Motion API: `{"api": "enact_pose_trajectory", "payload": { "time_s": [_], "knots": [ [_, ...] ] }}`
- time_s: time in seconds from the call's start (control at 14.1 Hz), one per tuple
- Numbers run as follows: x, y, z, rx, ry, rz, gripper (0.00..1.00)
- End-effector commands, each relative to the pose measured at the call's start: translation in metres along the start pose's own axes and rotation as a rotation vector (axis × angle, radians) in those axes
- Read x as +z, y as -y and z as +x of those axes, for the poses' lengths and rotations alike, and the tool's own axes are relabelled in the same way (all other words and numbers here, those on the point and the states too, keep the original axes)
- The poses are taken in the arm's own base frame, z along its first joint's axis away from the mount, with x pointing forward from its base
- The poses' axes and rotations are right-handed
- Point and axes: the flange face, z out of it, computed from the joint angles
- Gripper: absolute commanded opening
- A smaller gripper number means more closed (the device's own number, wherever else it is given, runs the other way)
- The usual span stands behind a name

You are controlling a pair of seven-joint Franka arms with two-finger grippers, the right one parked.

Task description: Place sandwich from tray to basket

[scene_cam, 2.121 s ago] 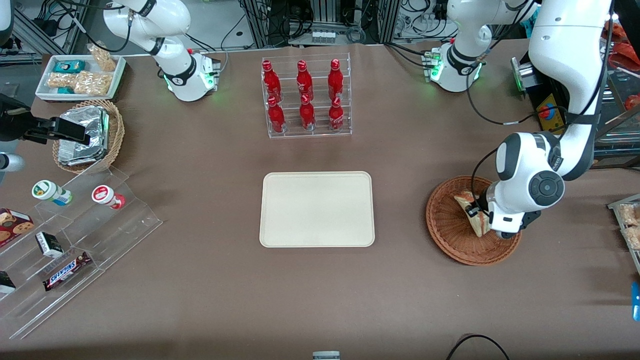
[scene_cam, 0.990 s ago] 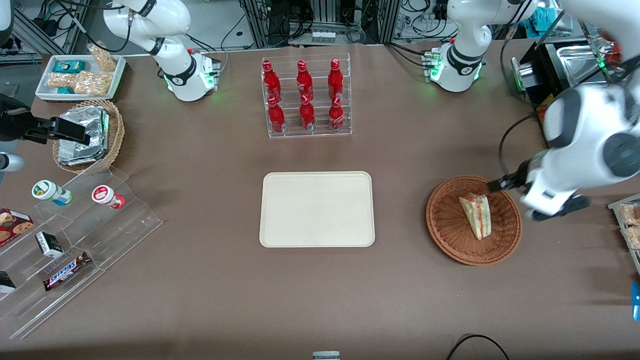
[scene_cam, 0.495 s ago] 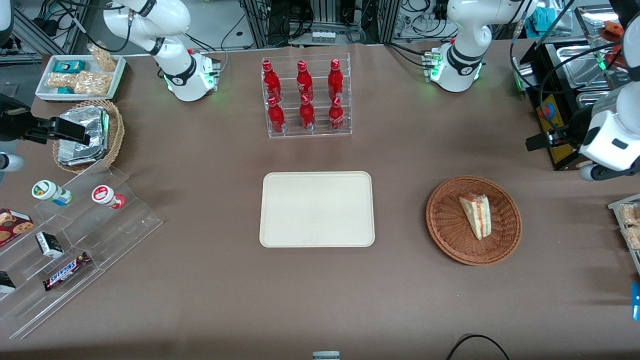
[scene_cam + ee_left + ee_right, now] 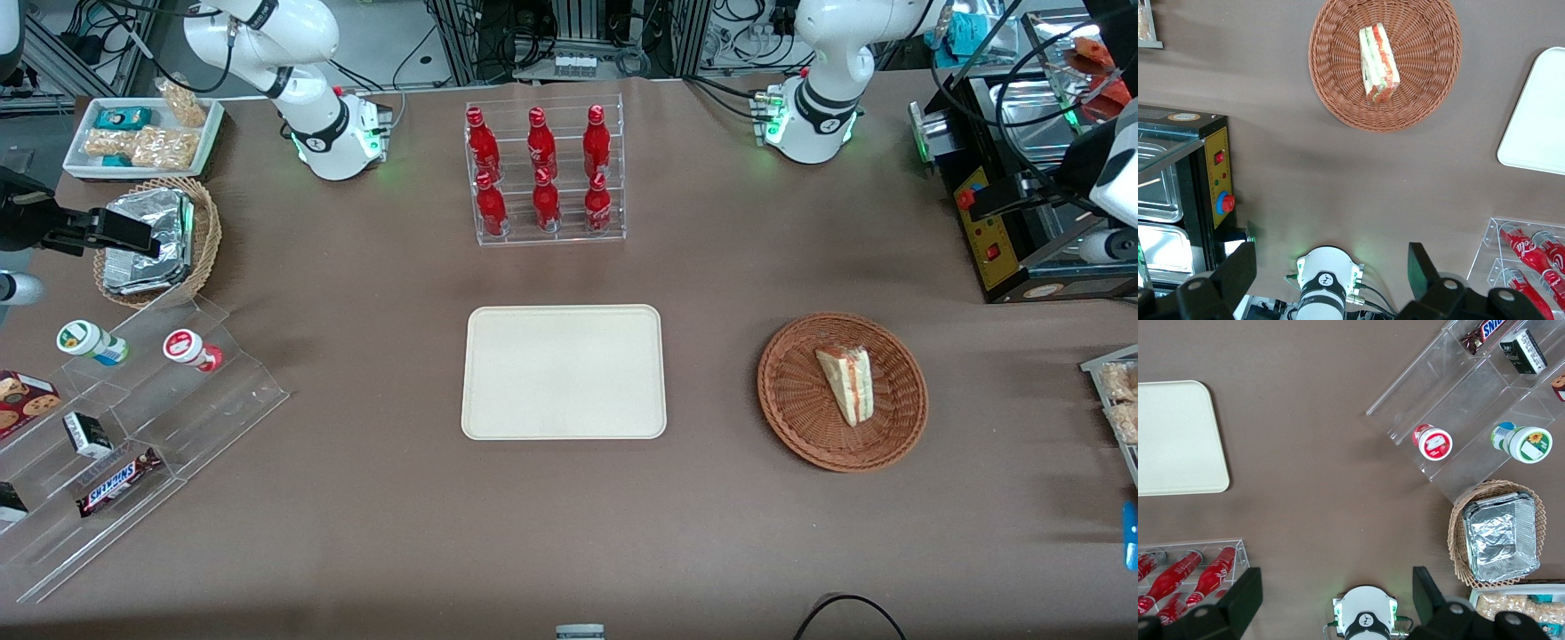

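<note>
The black gripper (image 4: 1331, 248), jaws spread, has been withdrawn to the upper front view; the pale wedge-shaped sandwich (image 4: 849, 387) seems delivered into the round brown wicker basket (image 4: 805, 427).

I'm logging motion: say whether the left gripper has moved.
Yes: the left gripper moved from the basket to near the black machine, closer to the front camera.
</note>
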Motion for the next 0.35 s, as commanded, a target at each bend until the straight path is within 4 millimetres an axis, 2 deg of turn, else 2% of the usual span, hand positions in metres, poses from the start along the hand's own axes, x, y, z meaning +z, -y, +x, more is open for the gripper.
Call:
{"api": "enact_pose_trajectory", "payload": {
  "time_s": [0.0, 0.28],
  "knots": [
    [-0.002, -0.008, -0.011, -0.012, -0.006, 0.004, 1.00],
    [-0.006, -0.021, -0.011, 0.011, -0.009, 0.005, 1.00]
  ]
}}
